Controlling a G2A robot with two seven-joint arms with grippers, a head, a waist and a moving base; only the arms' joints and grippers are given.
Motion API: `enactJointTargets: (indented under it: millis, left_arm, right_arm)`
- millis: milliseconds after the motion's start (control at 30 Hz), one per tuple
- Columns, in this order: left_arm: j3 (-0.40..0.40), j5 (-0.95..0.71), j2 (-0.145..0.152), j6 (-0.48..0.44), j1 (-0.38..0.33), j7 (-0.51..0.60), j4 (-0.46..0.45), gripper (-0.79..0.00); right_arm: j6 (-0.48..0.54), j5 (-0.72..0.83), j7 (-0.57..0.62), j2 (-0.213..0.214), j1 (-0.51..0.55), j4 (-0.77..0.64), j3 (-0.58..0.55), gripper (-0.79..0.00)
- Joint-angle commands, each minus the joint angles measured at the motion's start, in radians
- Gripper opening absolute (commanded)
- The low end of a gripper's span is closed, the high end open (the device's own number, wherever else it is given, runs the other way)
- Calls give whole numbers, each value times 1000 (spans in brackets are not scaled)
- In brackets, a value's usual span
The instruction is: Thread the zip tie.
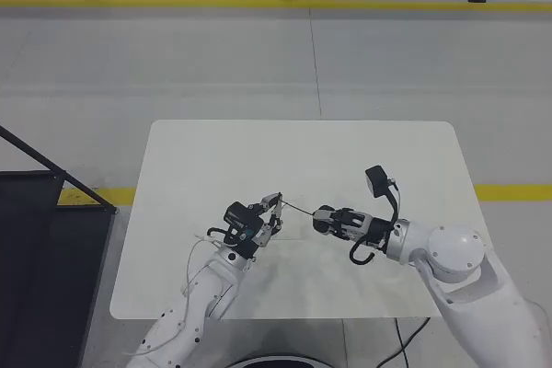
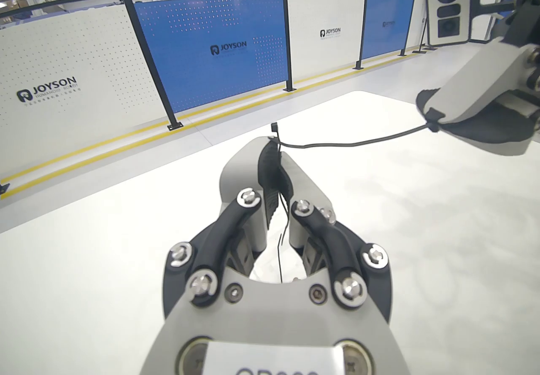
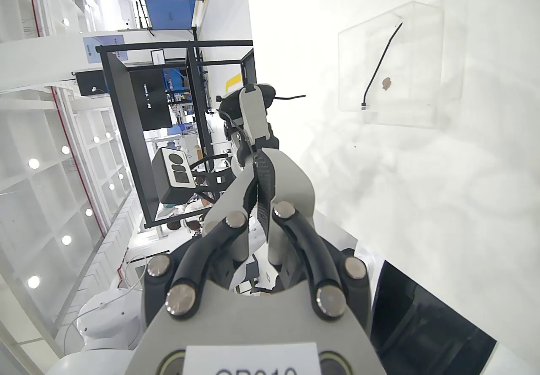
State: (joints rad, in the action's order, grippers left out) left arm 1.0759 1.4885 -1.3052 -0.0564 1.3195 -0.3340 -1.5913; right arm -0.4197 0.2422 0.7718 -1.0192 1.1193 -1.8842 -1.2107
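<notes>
A thin black zip tie (image 1: 299, 208) hangs stretched between my two grippers above the middle of the white table (image 1: 396, 166). My left gripper (image 2: 273, 149) is shut on one end of it. The small square head (image 2: 274, 127) stands just above the fingertips, and a thin strand runs back between the fingers. From there the zip tie (image 2: 350, 144) curves across to my right gripper (image 2: 434, 121), which is shut on the other end. In the right wrist view the right gripper (image 3: 258, 159) pinches the strand, the left gripper (image 3: 252, 111) is close beyond it, and a short black end (image 3: 291, 97) sticks out.
Black framed racks (image 3: 168, 98) stand off the table's left side. Blue and white fence panels (image 2: 211, 52) line the floor beyond the far edge. In the right wrist view a clear box (image 3: 392, 68) on the table holds another black zip tie (image 3: 379, 64).
</notes>
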Motion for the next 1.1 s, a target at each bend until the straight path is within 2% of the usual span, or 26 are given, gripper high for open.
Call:
enactJointTargets:
  millis: [0,1067]
  left_arm:
    - [0,0,0,0,0,0,0,-785]
    - [0,0,0,0,0,0,0,-785]
  right_arm:
    - [-1,2,-3,0,-1,1,-1,-785]
    - [23,-11,21,8,24,-16,-24,-785]
